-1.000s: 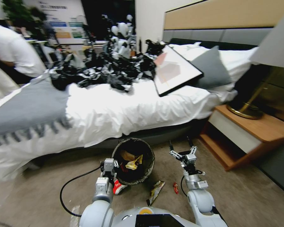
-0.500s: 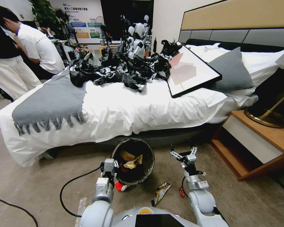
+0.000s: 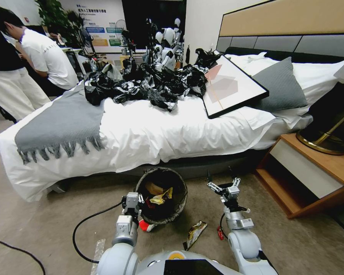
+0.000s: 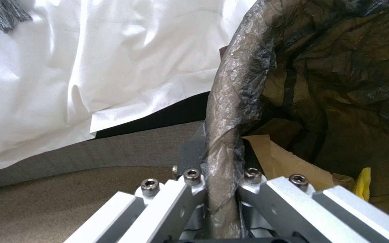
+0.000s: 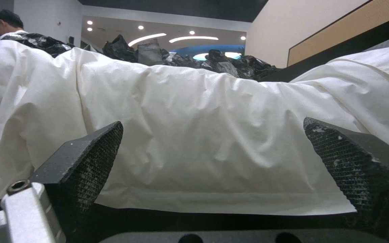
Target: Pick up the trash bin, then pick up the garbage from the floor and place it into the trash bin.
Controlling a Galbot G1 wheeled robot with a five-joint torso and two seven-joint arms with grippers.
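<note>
The trash bin, lined with a dark bag, is in front of me by the bed. My left gripper is shut on the near left of its rim. In the left wrist view the left gripper clamps the bag-covered rim. Brown paper and a yellow wrapper lie inside. On the floor lie a shiny snack packet, a small red wrapper and a red-and-white wrapper partly under the bin. My right gripper is open and empty, right of the bin; seen as right gripper, it faces the bed sheet.
The white bed runs across ahead, piled with black bags and a framed picture. A wooden nightstand with a lamp base stands to the right. A black cable loops on the carpet at left.
The whole head view shifted right a second ago and then settled, so the camera moved. Both arms and the bin keep their places relative to me, but the litter shifted right with the room.
</note>
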